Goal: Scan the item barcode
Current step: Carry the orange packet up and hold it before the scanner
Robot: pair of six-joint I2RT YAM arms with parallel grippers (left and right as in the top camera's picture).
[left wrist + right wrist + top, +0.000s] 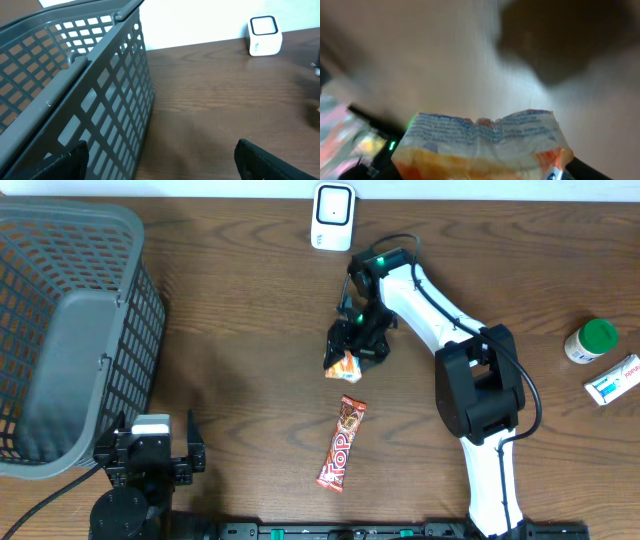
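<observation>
The right gripper (346, 352) is pinching an orange-and-white snack packet (341, 366) between its fingers and holding it lifted off the desk (240, 330). The white scanner (333, 217) is sitting well ahead of that gripper, so the item is picked up but seemingly not yet presented. The wrist view is blurring badly; the packet's crimped edge (482, 131) is showing, but I cannot tell where the barcode is facing. Bringing it before the scanner is what is remaining. A chocolate bar (342, 443) is lying behind the gripper, waiting. The left gripper (150, 448) is resting spread and empty, just beside the basket (60, 330).
</observation>
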